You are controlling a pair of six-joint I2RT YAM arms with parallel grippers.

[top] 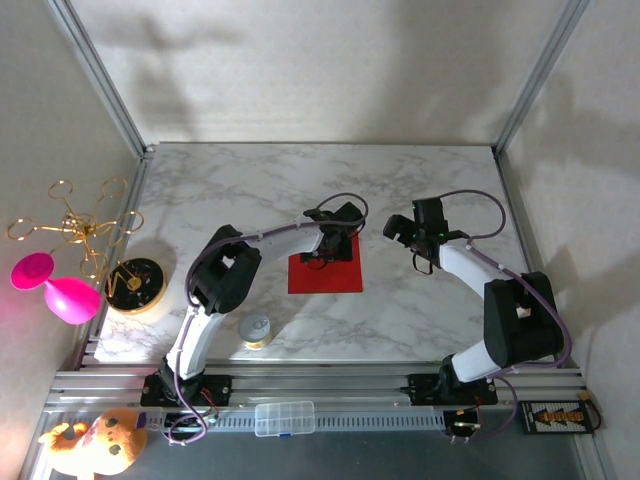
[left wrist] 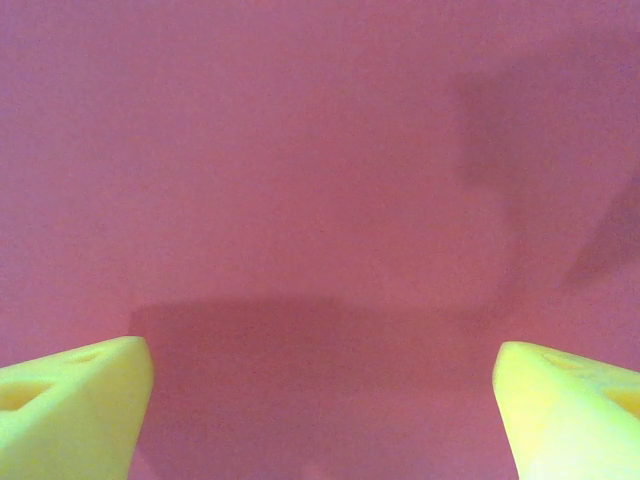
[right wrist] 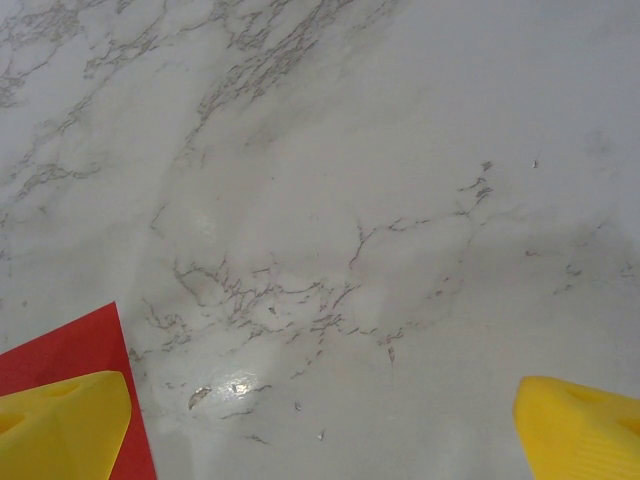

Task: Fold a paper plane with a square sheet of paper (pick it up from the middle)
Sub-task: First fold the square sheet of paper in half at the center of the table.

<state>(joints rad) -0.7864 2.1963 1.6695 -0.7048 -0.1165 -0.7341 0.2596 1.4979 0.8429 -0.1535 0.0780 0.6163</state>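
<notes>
The square sheet of red paper (top: 325, 275) lies flat on the marble table near its middle. My left gripper (top: 333, 245) hangs over the sheet's far part, pointing down. In the left wrist view the red paper (left wrist: 320, 200) spreads across the whole picture, and the gripper (left wrist: 322, 385) is open, its yellow fingertips (left wrist: 75, 400) wide apart low over the sheet with nothing between them. My right gripper (top: 410, 235) is to the right of the sheet, over bare marble. It is open (right wrist: 320, 425), and a corner of the red paper (right wrist: 70, 350) shows beside its left fingertip (right wrist: 60, 425).
A small round tin (top: 256, 329) stands near the front, left of centre. A black and gold disc (top: 135, 283), a gold wire ornament (top: 75, 225) and a pink balloon-like toy (top: 55, 285) sit at the left edge. A clear plastic box (top: 284, 418) lies on the front rail.
</notes>
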